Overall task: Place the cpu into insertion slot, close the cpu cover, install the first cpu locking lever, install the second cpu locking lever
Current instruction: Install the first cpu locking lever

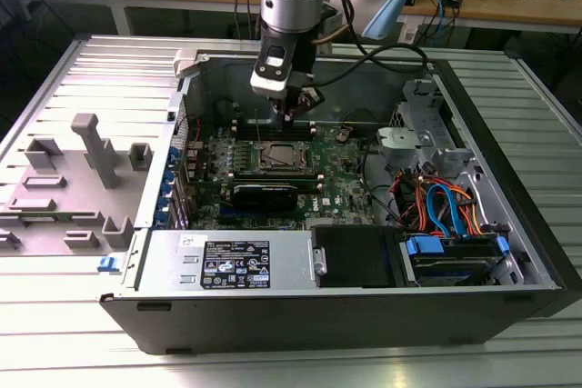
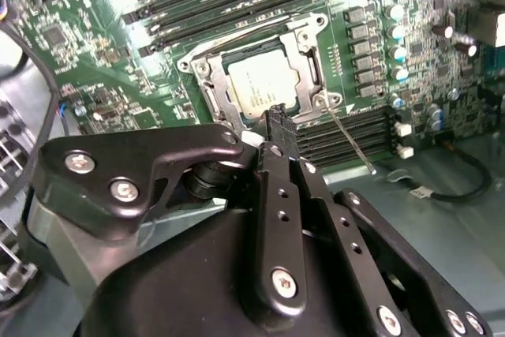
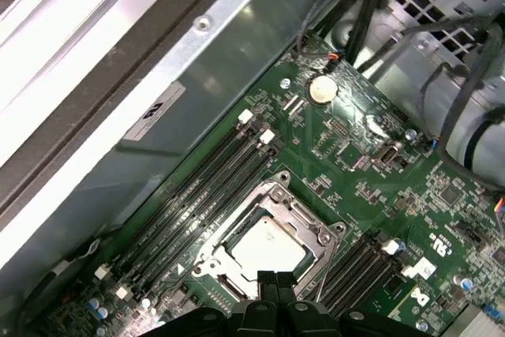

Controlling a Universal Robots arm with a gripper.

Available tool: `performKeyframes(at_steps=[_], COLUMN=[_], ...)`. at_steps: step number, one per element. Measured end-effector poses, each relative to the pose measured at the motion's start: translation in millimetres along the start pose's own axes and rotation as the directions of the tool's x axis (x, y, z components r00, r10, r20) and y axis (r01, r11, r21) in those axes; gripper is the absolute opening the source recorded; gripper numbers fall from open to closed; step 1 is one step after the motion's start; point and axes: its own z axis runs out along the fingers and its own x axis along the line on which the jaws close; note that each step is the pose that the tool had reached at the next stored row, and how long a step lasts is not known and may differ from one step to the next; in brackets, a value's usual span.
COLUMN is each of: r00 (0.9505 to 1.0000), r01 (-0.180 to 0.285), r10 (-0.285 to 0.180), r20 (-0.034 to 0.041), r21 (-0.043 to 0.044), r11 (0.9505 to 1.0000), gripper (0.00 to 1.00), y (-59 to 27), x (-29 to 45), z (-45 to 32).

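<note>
The cpu (image 2: 264, 84) lies flat in the insertion slot (image 1: 277, 157) on the green motherboard (image 1: 350, 184), its silver top showing in both wrist views (image 3: 264, 246). The silvery cpu cover (image 2: 306, 57) lies down around the chip, framing it (image 3: 312, 225). A thin metal locking lever (image 2: 349, 140) sticks out slanted beside the socket. My gripper (image 1: 296, 115) hangs just above the socket's far edge. Its black fingertips (image 2: 278, 118) are pressed together with nothing between them, and they reach the socket's edge (image 3: 276, 278).
The board sits inside an open computer case (image 1: 509, 224). Long black memory slots (image 3: 197, 195) flank the socket. Orange and blue cables (image 1: 446, 206) and a drive bay fill the exterior view's right. A grey fixture (image 1: 91, 147) stands on the table at the left.
</note>
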Motion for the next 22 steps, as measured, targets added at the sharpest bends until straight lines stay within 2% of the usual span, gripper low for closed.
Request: performKeyframes(at_steps=[4,6,8,9,15,18,19,20,21,22], r00=[0.9967,0.9898,0.9837,0.9819,0.9814,0.9709,0.9614,0.9546,0.9508,0.9496], r01=[0.082,0.142,0.18,0.19,0.192,0.24,0.275,0.298,0.31,0.313], r10=[-0.082,-0.142,-0.18,-0.19,-0.192,-0.24,-0.275,-0.298,-0.31,-0.313], r20=[-0.0002,-0.0004,-0.0003,-0.0004,-0.0004,-0.0008,-0.0007,-0.0008,-0.0008,-0.0008], r21=[-0.0009,-0.0016,-0.0019,-0.002,-0.0021,-0.0031,-0.0034,-0.0037,-0.0039,-0.0039], r11=[0.9967,0.9898,0.9837,0.9819,0.9814,0.9709,0.9614,0.9546,0.9508,0.9496], gripper=[0.11,0.11,0.11,0.11,0.11,0.11,0.11,0.11,0.11,0.11], y=[0.0,0.0,0.0,0.0,-0.1,-0.1,-0.3,-0.5,-1.1,-1.9], x=[0.0,0.0,0.0,0.0,0.0,0.1,0.2,0.5,1.0,1.7], z=[0.1,0.1,0.1,0.1,0.1,0.1,0.1,0.1,0.1,0.1])
